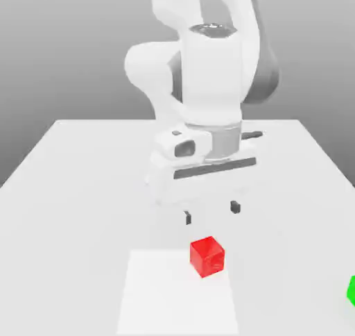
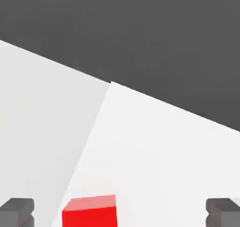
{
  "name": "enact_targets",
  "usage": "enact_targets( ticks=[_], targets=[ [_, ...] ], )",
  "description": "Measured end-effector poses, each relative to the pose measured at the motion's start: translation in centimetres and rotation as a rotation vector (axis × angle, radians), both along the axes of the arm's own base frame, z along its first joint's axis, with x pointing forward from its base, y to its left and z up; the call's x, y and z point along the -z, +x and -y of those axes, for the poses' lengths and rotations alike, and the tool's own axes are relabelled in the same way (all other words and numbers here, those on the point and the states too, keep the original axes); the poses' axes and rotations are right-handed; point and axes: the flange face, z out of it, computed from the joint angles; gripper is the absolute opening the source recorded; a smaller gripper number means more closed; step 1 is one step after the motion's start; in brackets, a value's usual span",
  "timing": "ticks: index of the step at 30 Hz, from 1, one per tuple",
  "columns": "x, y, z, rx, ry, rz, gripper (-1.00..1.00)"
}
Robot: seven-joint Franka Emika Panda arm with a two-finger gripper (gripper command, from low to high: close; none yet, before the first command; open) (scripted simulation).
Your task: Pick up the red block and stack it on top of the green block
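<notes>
On the pale table (image 1: pixel 76 223), the red block (image 1: pixel 207 257) sits near your gripper (image 1: pixel 211 212), its fingers spread wide; the green block (image 1: pixel 352 291) lies well apart, at the exterior view's right edge.

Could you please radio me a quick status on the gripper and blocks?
Gripper open, empty, above red block. Green block at exterior view's right edge. No obstruction seen between gripper and red block.
</notes>
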Motion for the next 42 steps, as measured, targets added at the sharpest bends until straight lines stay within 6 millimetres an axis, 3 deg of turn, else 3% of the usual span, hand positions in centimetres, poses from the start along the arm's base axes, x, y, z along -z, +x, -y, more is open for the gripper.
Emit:
enact_targets(
  ticks=[6, 7, 14, 21, 26, 32, 39, 42],
  targets=[
    [6.2, -0.8, 0.0, -0.014, -0.005, -0.025, 0.00],
    [6.9, -0.9, 0.0, -0.014, -0.005, -0.025, -1.00],
    [6.9, -0.9, 0.0, -0.014, -0.005, -0.025, -1.00],
    [1.4, -0.9, 0.0, -0.015, -0.006, -0.025, -1.00],
    [-0.3, 2.6, -5.7, -0.240, -0.011, -0.024, -1.00],
    [-1.6, 6.2, -14.7, -0.547, -0.016, -0.023, -1.00],
    [-2.9, 7.2, -26.9, -0.912, -0.015, -0.022, -1.00],
    [0.3, 7.1, -28.6, -0.958, -0.015, -0.022, -1.00]
  ],
)
